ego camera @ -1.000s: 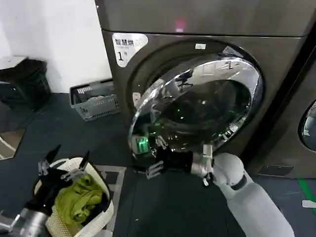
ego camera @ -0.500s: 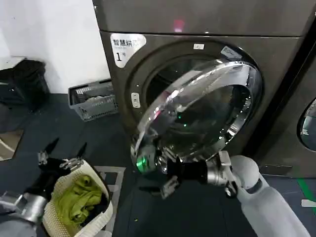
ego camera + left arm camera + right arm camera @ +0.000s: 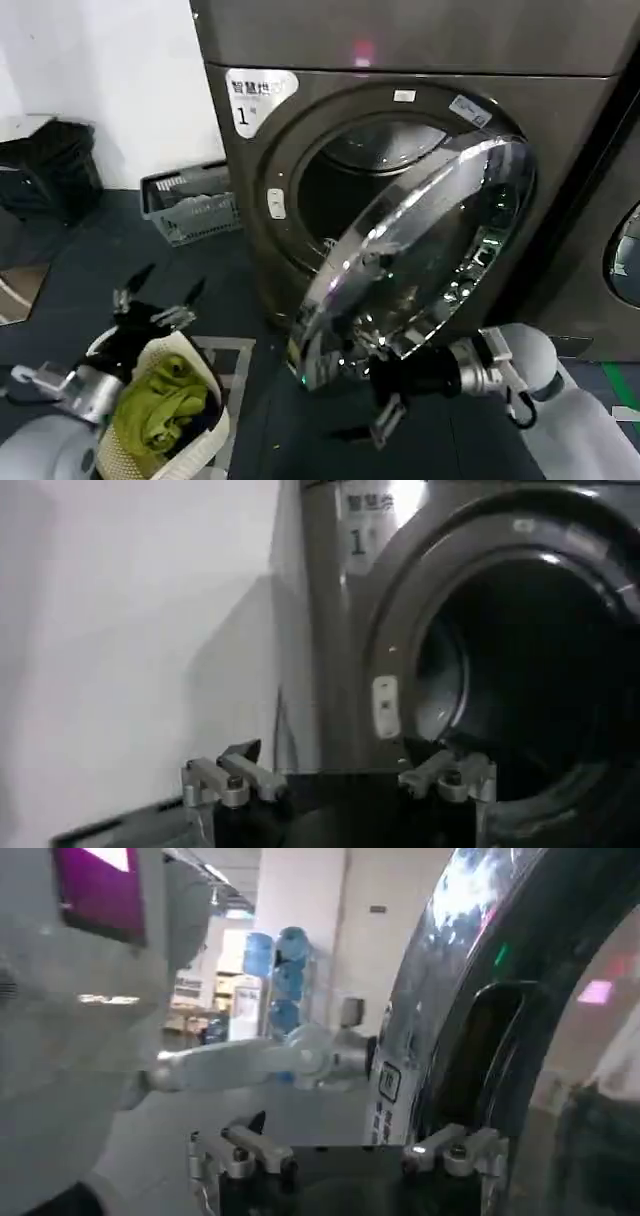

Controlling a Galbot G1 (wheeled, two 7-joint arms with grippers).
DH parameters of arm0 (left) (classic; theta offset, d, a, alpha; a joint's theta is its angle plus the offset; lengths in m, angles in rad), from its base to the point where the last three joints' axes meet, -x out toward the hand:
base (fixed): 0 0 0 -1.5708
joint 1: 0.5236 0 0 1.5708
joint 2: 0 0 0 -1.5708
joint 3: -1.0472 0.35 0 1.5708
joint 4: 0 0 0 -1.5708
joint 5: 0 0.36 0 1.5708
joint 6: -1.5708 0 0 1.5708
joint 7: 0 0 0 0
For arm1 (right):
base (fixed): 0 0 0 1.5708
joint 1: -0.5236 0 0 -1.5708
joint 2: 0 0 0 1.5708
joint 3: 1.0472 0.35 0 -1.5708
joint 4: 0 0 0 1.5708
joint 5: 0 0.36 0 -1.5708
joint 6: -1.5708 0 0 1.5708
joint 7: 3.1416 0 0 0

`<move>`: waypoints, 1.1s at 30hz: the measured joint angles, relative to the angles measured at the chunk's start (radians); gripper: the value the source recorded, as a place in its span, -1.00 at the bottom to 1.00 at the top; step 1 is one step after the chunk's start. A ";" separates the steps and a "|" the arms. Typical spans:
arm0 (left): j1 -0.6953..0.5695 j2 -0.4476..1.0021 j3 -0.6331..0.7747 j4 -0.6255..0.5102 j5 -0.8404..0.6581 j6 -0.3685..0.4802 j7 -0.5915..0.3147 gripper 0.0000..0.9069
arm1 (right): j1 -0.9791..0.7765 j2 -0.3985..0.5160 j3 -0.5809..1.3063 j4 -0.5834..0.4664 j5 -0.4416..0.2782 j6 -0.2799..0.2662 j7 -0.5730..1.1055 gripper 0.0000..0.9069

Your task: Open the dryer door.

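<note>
Compared with a second ago, the dryer door has swung much further out from the dryer; the dark drum opening, then almost covered, is now largely exposed. The right gripper has moved down and outward with the door's lower edge, and the left gripper has lifted slightly over the basket.

Taking the dryer as landmark, and starting at its far left: a black bin stands by the white wall, and a grey slatted plastic crate sits on the dark floor close to the dryer's left side. In front of the dryer and to its left, the left gripper hovers over a woven pale basket holding crumpled green cloth; its fingers stand well apart, holding nothing, and its wrist view looks into the drum.

The door is a large round porthole with a wide mirror-bright chrome rim around dark tinted glass. It hangs from the right side of the opening, tilted outward across the dryer's front. A white label with "1" sits on the dryer's brushed grey metal front, above the opening's left side.

Below the door's lower edge, the right gripper sits just beside the rim; its fingers are spread apart. The door blocks much of the dryer's lower front panel.
</note>
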 joint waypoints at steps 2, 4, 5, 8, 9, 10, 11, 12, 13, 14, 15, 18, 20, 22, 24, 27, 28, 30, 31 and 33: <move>-0.016 0.016 0.017 0.004 -0.003 0.000 -0.003 1.00 | -0.007 -0.005 0.012 -0.008 0.004 0.007 -0.021 1.00; -0.031 0.032 0.038 0.005 -0.018 0.000 -0.005 1.00 | -0.013 -0.011 0.022 -0.012 0.007 0.010 -0.036 1.00; -0.039 0.041 0.050 0.006 -0.027 0.000 -0.006 1.00 | -0.017 -0.015 0.029 -0.012 0.011 0.010 -0.043 1.00; -0.060 0.069 0.081 0.016 -0.049 -0.009 0.000 1.00 | -0.035 -0.026 0.049 -0.010 0.032 0.017 -0.067 1.00; -0.066 0.079 0.092 0.020 -0.060 -0.010 0.004 1.00 | -0.038 -0.029 0.055 -0.012 0.035 0.021 -0.069 1.00; -0.075 0.090 0.105 0.023 -0.074 -0.010 0.003 1.00 | -0.044 -0.033 0.061 -0.012 0.039 0.026 -0.069 1.00; -0.086 0.104 0.119 0.027 -0.091 -0.007 0.002 1.00 | -0.050 -0.037 0.069 -0.014 0.041 0.030 -0.069 1.00; -0.096 0.117 0.130 0.030 -0.098 -0.007 0.001 1.00 | -0.057 -0.041 0.078 -0.017 0.045 0.030 -0.069 1.00; -0.107 0.132 0.143 0.033 -0.106 -0.007 0.000 1.00 | -0.065 -0.044 0.089 -0.019 0.048 0.030 -0.068 1.00; -0.119 0.147 0.156 0.034 -0.113 -0.007 -0.001 1.00 | -0.070 -0.047 0.098 -0.022 0.049 0.030 -0.068 1.00; -0.130 0.160 0.169 0.036 -0.118 -0.008 -0.001 1.00 | -0.076 -0.049 0.106 -0.025 0.051 0.030 -0.067 1.00; -0.161 0.198 0.215 0.039 -0.132 -0.008 -0.002 1.00 | -0.100 -0.051 0.140 -0.035 0.058 0.031 -0.065 1.00; -0.178 0.214 0.249 0.039 -0.139 -0.009 0.001 1.00 | -0.118 -0.050 0.164 -0.043 0.062 0.031 -0.064 1.00; -0.195 0.226 0.287 0.038 -0.143 -0.009 0.003 1.00 | -0.136 -0.048 0.186 -0.050 0.063 0.031 -0.064 1.00; -0.208 0.236 0.325 0.038 -0.142 -0.009 0.007 1.00 | -0.152 -0.048 0.211 -0.059 0.066 0.031 -0.063 1.00; -0.231 0.245 0.376 0.044 -0.144 -0.009 0.010 1.00 | -0.173 -0.046 0.247 -0.077 0.090 0.029 -0.062 1.00; -0.240 0.247 0.393 0.048 -0.145 -0.009 0.012 1.00 | -0.176 -0.042 0.258 -0.084 0.109 0.026 -0.061 1.00; -0.256 0.249 0.422 0.051 -0.147 -0.011 0.022 1.00 | -0.180 -0.032 0.281 -0.096 0.123 0.025 -0.060 1.00; -0.261 0.250 0.435 0.051 -0.153 -0.014 0.032 1.00 | -0.184 -0.026 0.293 -0.105 0.123 0.026 -0.061 1.00; -0.272 0.251 0.459 0.050 -0.161 -0.019 0.047 1.00 | -0.193 -0.016 0.318 -0.124 0.124 0.030 -0.062 1.00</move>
